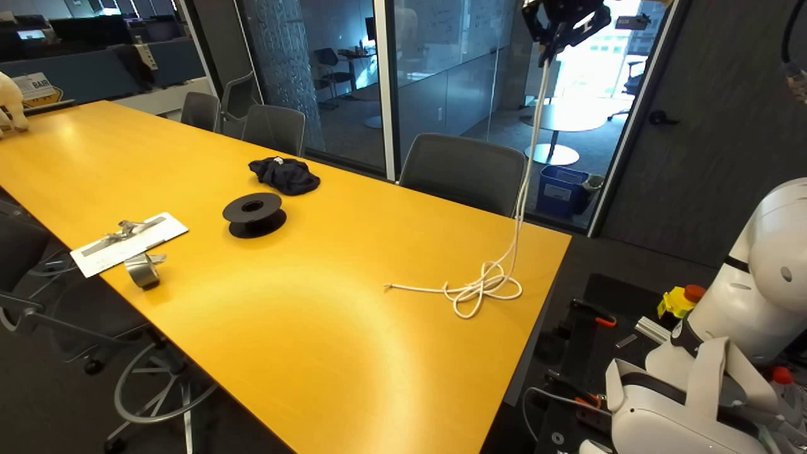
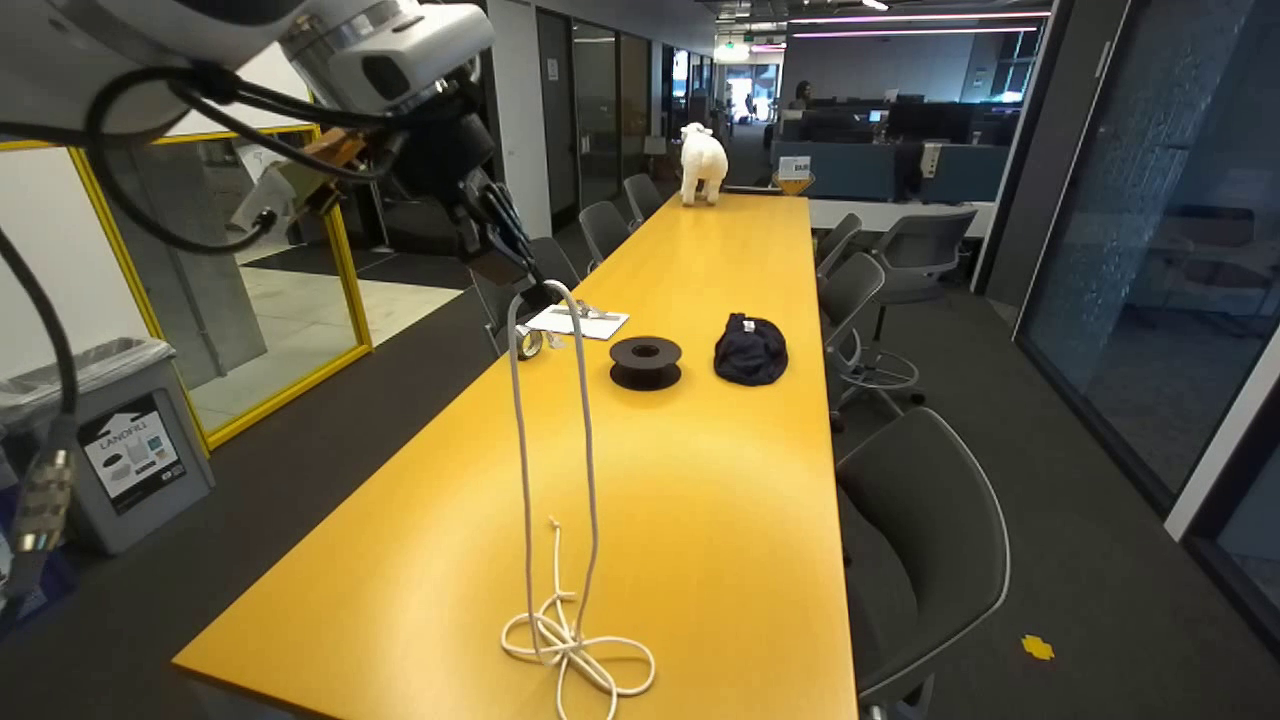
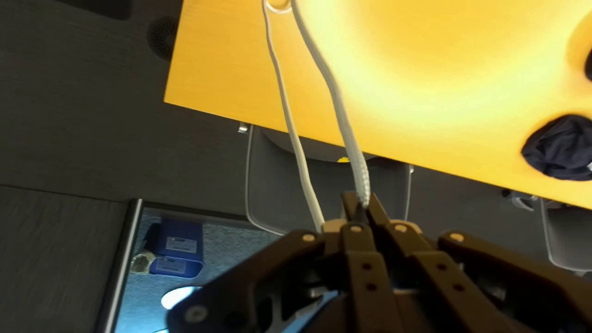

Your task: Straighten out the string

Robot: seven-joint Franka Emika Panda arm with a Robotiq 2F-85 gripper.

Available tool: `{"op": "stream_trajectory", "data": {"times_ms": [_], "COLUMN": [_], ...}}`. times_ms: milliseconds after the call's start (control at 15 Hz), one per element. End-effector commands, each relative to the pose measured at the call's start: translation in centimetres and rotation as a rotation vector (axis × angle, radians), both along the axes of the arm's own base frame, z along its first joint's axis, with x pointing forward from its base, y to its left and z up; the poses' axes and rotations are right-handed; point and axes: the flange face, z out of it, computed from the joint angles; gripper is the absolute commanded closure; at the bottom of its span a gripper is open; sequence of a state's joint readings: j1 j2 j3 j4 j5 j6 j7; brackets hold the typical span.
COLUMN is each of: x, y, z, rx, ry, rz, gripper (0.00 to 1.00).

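Note:
The white string (image 1: 529,165) hangs from my gripper (image 1: 547,58), high above the table. Two strands run down side by side to a loose tangle of loops on the near end of the table. One free end lies out along the tabletop. In an exterior view the string (image 2: 588,450) bends over at the fingertips of my gripper (image 2: 542,292). In the wrist view the string (image 3: 341,115) enters between the closed fingertips of my gripper (image 3: 363,208), and the second strand passes beside the fingers. The tangle is mostly outside the wrist view.
The yellow table (image 1: 328,353) bears a black spool (image 1: 253,214), a dark cloth cap (image 1: 287,175), a tape roll (image 1: 142,271) and a white board (image 1: 129,243). Chairs (image 2: 925,560) stand along its sides. A headset (image 1: 687,403) lies near the robot base.

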State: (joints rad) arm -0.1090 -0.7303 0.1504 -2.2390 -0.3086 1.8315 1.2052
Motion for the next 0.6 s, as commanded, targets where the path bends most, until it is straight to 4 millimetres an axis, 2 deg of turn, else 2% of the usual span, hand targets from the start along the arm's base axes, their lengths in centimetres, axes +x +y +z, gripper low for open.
{"op": "stream_trajectory", "data": {"times_ms": [0, 267, 533], "x": [7.1, 15.6, 23.2], "y": [1.5, 1.7, 1.7], "z": [-1.4, -4.4, -7.4], "rx": [0.038, 0.108, 0.204], "ry": [-0.035, -0.139, -0.22], "rz": [0.163, 0.258, 0.297], "gripper": [0.99, 0.99, 0.99]}}
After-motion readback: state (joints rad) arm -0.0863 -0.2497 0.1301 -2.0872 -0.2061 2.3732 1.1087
